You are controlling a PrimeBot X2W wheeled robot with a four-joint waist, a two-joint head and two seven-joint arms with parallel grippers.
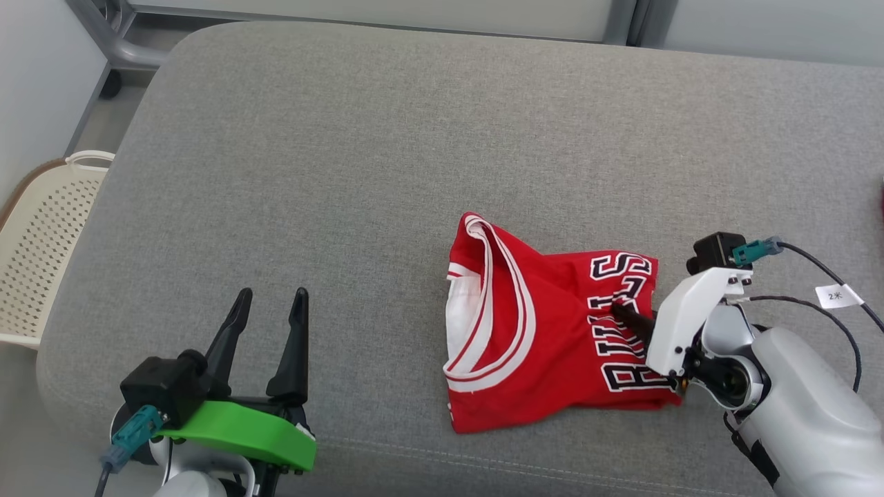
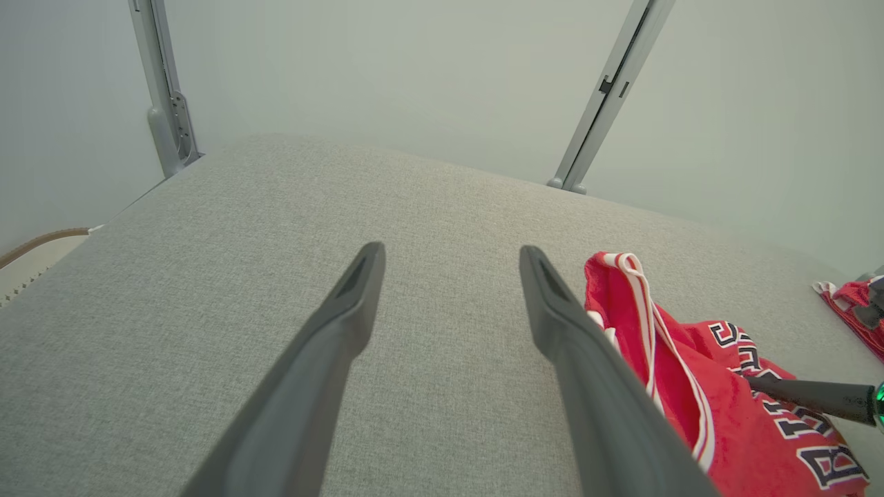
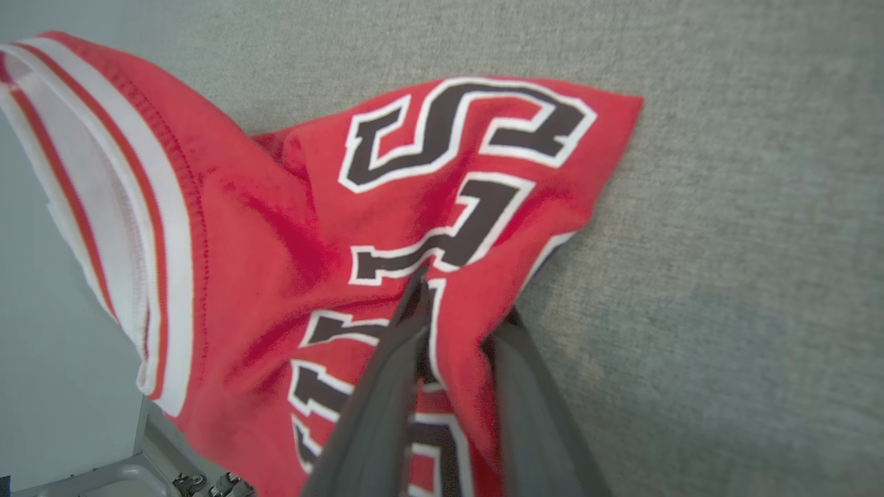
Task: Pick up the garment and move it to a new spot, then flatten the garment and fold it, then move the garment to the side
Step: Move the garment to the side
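Head view, item list. Tabletop (image 1: 345, 172): grey fabric cover, padded, rounded corners. Garment (image 1: 545, 345): red sleeveless top w/ white-and-red trim at the openings and black letters outlined in white; lay crumpled and part-folded on the tabletop, right of centre, towards the near edge; letters ran along its right side; white inner face showed at its left opening.

Right pincer (image 1: 621, 312): reached in from lower right on a white bracket and pale forearm; one dark finger seen lying on the letters; black cable w/ a white tag (image 1: 838, 295) trailed off the wrist.

Left pincer (image 1: 271, 297): lower left, on a green bracket (image 1: 242, 431); pointed up the view, spread wide, nothing between; well apart from the garment.

Misc.: cream perforated basket (image 1: 41, 235) beside the tabletop's left edge; grey metal frame (image 1: 117, 41) past the far left corner.

Left wrist view: left pincer stood wide over bare tabletop; garment lay to its right; right pincer's finger showed at the right edge, tip on the letters; second red cloth piece (image 2: 853, 304) at the far right edge, apart from the garment; two grey metal posts (image 2: 601, 96) stood against a pale wall.

Right wrist view: right pincer was narrow; of its fingers (image 3: 373, 414), one lay atop the cloth across the letters, the other's tip sat tucked at the garment's edge next to bare tabletop; a fold of red cloth was pinched between them; rest of the garment lay on the tabletop, trim at that view's left.
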